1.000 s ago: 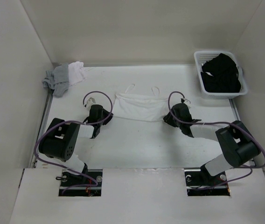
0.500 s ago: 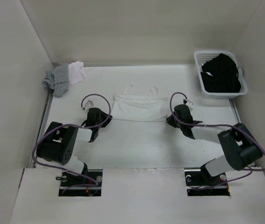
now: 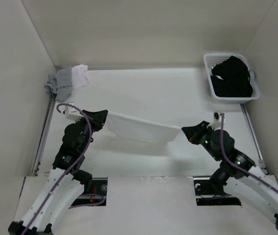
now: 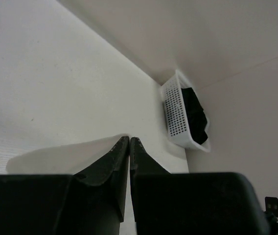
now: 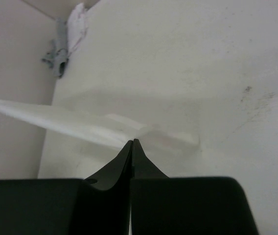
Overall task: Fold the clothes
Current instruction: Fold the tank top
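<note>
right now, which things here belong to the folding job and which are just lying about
Part of the job: white camisole, pinched at either end by the left end effector and right end effector.
Lying about: grey and white garment pile, far left corner; basket of black garments, far right.

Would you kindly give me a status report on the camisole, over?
Left gripper shut on camisole, one end. Right gripper shut on the other end. Camisole stretched between them above the table. Basket and garment pile far off; path clear.
</note>
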### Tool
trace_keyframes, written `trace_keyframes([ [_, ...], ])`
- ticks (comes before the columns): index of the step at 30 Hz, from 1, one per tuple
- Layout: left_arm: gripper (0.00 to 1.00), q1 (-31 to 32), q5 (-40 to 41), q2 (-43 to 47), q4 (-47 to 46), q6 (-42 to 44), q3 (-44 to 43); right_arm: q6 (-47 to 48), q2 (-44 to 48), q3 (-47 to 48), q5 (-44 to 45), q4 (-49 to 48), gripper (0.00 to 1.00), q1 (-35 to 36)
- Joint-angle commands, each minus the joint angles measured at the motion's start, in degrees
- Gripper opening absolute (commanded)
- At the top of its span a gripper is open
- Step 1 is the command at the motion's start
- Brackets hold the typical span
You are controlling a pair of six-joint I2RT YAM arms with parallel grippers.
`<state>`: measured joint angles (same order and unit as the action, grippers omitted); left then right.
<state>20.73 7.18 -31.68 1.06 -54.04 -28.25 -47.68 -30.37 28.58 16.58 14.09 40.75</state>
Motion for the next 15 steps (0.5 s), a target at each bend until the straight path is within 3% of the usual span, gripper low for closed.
trace_keyframes([
  [1, 0.0, 2.5, 4.76, 6.61, 16.14, 2.45, -5.4, -1.53, 7.41, 7.35, 6.79, 17.44, 0.0, 6.46],
  [5, 0.0, 5.85, 8.28, 10.93, 22.22, 1.49, -7.96, -4.96, 10.24, 13.6, 12.5, 24.14, 0.0, 17.36],
  [9, 0.0, 7.7, 9.69, 9.19, 21.97, 0.25, -5.42, -5.15, 5.25, 14.93, 16.64, 22.84, 0.0, 23.35],
  [12, 0.01, 6.74, 10.05, 4.02, 18.21, 0.43, -2.87, -0.85, -1.77, 13.27, 14.28, 16.0, 0.0, 18.47],
  [15, 0.01, 3.5, 9.17, -5.29, 9.17, 1.31, -1.29, 5.12, -9.68, 10.11, 5.43, 5.47, 0.0, 6.19],
])
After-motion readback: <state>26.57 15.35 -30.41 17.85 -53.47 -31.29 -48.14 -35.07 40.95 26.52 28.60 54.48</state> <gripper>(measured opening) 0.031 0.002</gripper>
